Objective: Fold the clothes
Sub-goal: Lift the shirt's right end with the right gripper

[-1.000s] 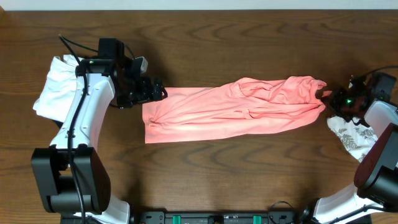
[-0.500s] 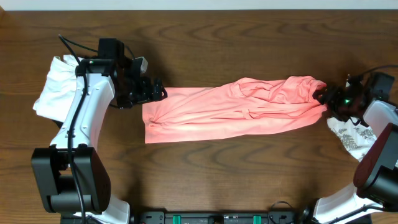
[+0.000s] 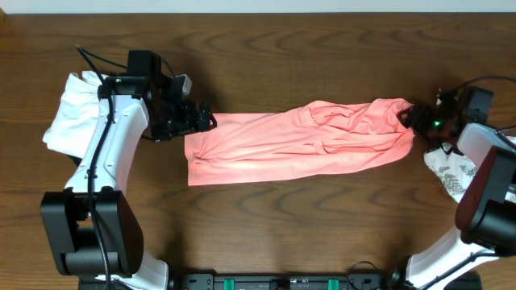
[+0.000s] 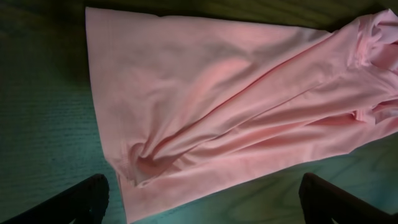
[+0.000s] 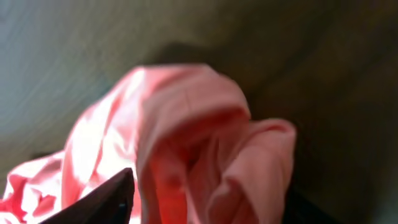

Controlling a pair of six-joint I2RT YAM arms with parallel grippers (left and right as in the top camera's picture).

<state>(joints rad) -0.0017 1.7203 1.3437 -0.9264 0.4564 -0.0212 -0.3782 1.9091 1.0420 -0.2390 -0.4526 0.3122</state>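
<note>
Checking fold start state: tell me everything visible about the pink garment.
The pink garment is one salmon-coloured piece of soft, thin-looking fabric, lying stretched sideways on the wooden table. Its left end is flat with a straight edge and a small pucker near one corner. Its right end is bunched into folds. No print shows. The left gripper sits open beside its upper left corner, not holding it. The right gripper has the bunched end between its fingers, but whether it grips is unclear.
</note>
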